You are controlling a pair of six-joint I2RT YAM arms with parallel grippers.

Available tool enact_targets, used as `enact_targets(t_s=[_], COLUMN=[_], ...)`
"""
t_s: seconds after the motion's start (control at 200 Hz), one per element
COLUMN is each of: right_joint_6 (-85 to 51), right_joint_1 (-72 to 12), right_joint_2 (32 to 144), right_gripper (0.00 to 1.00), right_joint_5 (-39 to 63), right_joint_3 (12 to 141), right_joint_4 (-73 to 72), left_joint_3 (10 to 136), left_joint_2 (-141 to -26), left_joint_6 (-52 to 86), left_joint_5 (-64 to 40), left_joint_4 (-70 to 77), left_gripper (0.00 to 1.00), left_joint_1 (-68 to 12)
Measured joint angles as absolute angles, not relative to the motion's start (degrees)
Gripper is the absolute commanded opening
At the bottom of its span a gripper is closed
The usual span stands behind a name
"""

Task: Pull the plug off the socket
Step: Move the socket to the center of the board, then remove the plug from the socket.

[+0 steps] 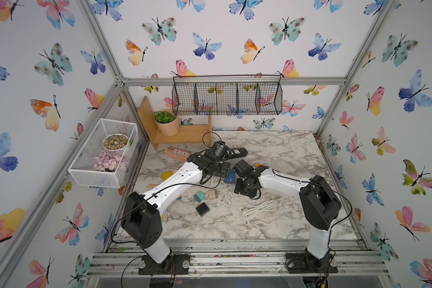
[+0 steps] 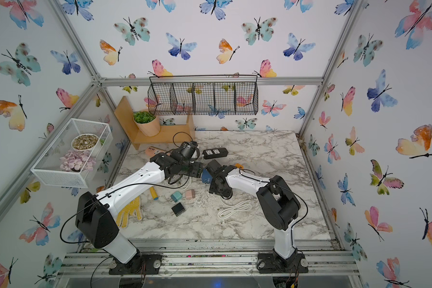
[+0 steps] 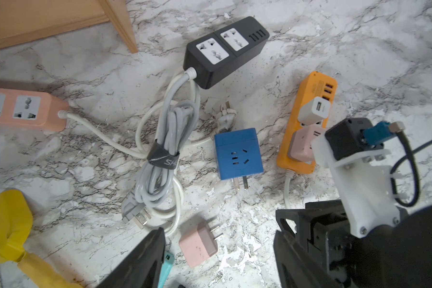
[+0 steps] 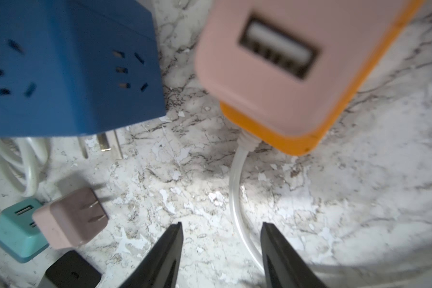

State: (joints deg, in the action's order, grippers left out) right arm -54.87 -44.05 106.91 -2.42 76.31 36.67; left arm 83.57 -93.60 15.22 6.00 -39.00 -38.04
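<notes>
My right gripper (image 4: 222, 224) sits parted and empty; the pink plug (image 4: 260, 62) is just ahead of its fingertips, apart. Plug: rounded pink block, USB port on its face, seated in the orange power strip (image 4: 272, 132); that power strip (image 2: 238, 165) peeks out mid-frame in a top view. Left gripper (image 3: 218, 224) wide open, holding nothing.

Three power strips lie on the counter (image 1: 284, 154): the peach strip (image 3: 23, 109), the black strip (image 3: 225, 49) and the orange strip (image 3: 309, 86); there is one blue cube socket (image 3: 237, 154). Small plugs number five: the white plug (image 3: 313, 109) and a pink plug (image 3: 302, 147) in the orange strip, plus a loose pink plug (image 3: 197, 244), a teal plug (image 4: 18, 232) and a black plug (image 4: 72, 271); there are two wire baskets, a black basket (image 1: 227, 99) and a white basket (image 1: 95, 177).
</notes>
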Motion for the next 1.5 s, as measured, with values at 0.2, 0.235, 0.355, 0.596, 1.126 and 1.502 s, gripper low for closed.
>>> enact_targets(t_s=[0.2,0.235,0.355,0.596,1.126,1.502], right_joint_6=[-54.8,-54.7,-53.8,-52.7,-51.4,-53.0], right_joint_1=[-37.2,-35.4,-29.6,-23.2,-22.2,-22.2], right_joint_2=[98.3,98.1,101.4,114.6,127.3,127.3], right_gripper=[0.56,0.57,0.6,0.43,0.26,0.25], right_joint_5=[-5.0,-5.2,-5.6,-5.4,-3.7,-2.9], right_joint_3=[77.7,78.9,84.6,96.9,107.3,106.2], right_joint_4=[40.2,40.7,42.8,45.1,46.3,48.1], left_joint_3=[83.6,83.7,84.5,87.6,99.6,104.2], left_joint_2=[-93.6,-93.6,-94.8,-101.6,-117.4,-122.9], left_joint_6=[15.0,15.0,15.0,14.6,12.9,12.1], left_joint_5=[1.7,1.1,0.1,-0.4,0.6,1.6], left_joint_4=[-38.1,-37.9,-37.5,-36.2,-36.4,-37.0], left_gripper=[0.72,0.72,0.71,0.68,0.72,0.68], left_joint_1=[-38.8,-39.3,-41.6,-45.7,-47.7,-47.7])
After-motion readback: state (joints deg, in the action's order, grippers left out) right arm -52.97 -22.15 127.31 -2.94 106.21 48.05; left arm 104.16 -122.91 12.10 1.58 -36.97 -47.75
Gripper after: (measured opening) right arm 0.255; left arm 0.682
